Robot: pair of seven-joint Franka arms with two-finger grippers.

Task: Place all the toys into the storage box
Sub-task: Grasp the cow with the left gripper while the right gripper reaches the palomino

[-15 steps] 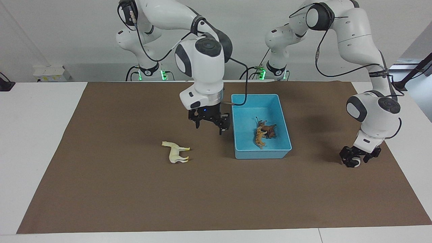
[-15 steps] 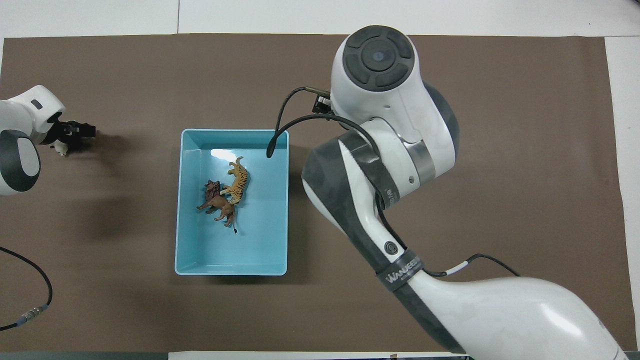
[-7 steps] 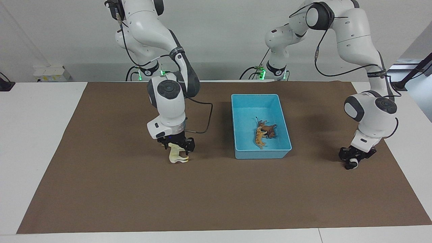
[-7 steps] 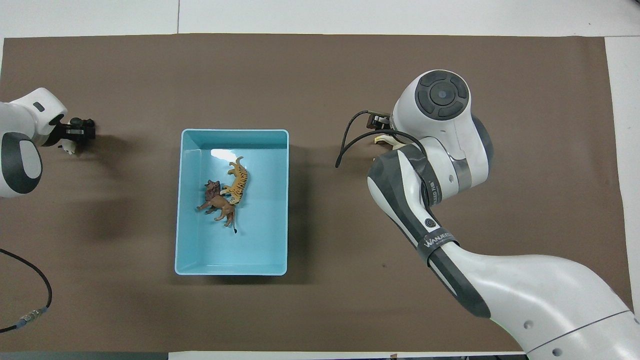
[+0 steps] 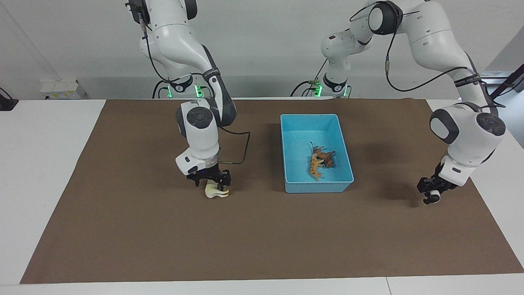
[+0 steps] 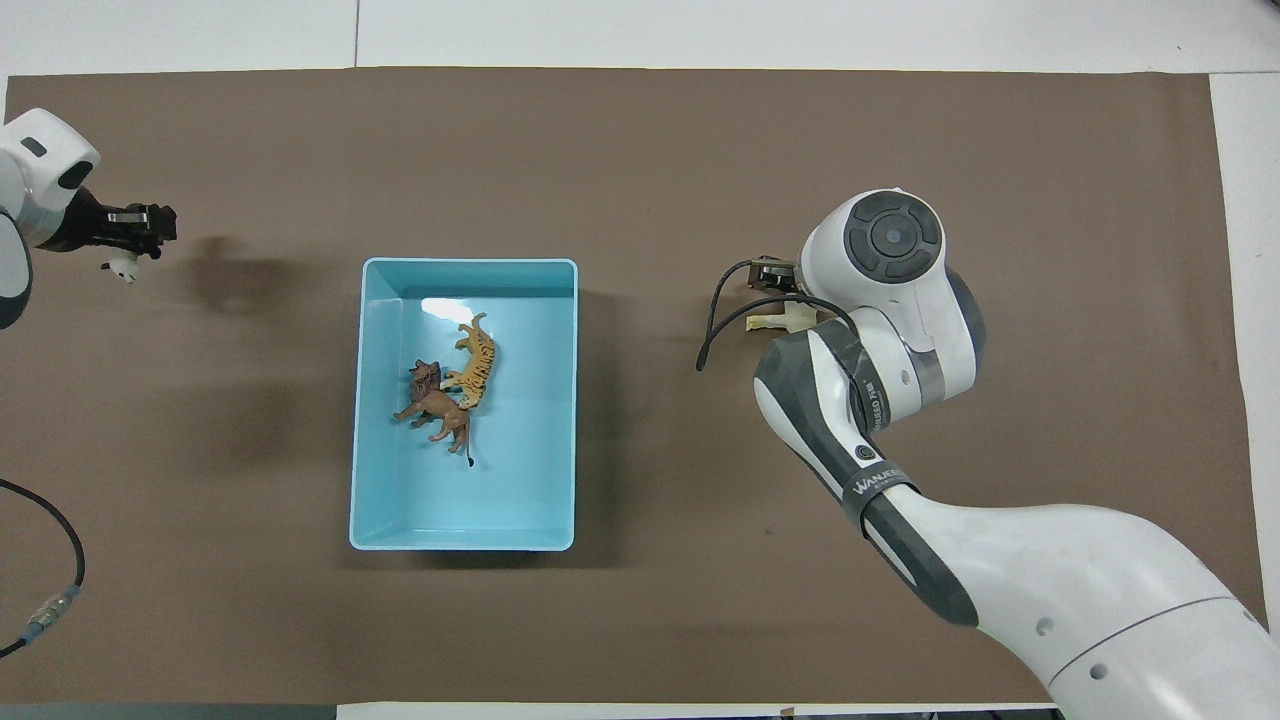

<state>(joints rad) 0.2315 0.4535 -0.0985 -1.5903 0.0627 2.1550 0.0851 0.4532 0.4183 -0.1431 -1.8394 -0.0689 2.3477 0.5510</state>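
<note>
we are working over a brown mat [image 5: 123, 229] that is covering most of a white table [image 5: 41, 164], with a plain pale wall filling the top of the facing view.

the box [image 5: 346, 164] is sitting just right of centre in the facing view, open side up, so toys can be dropped straight in. the lion [image 5: 326, 157] and the tiger [image 5: 314, 167] are lying touching each other on its floor, in the lower half of the box in that view; we judge those two done.

our right arm is reaching down at centre left of the facing view. the right gripper [image 5: 213, 183] is sitting low on the horse [image 5: 215, 191], which is lying on its side on the mat. its fingers have not yet closed on it. we think we are taking hold here in order to lift it.

our left arm is bending down at the right edge of the facing view. the left gripper [image 5: 433, 193] is hanging just above the mat with its fingers clamped on the panda [image 5: 434, 198], a small white shape at its tip; in the overhead view the panda [image 6: 124, 266] is showing at upper left. we judge it is held for carrying to the box.
</note>
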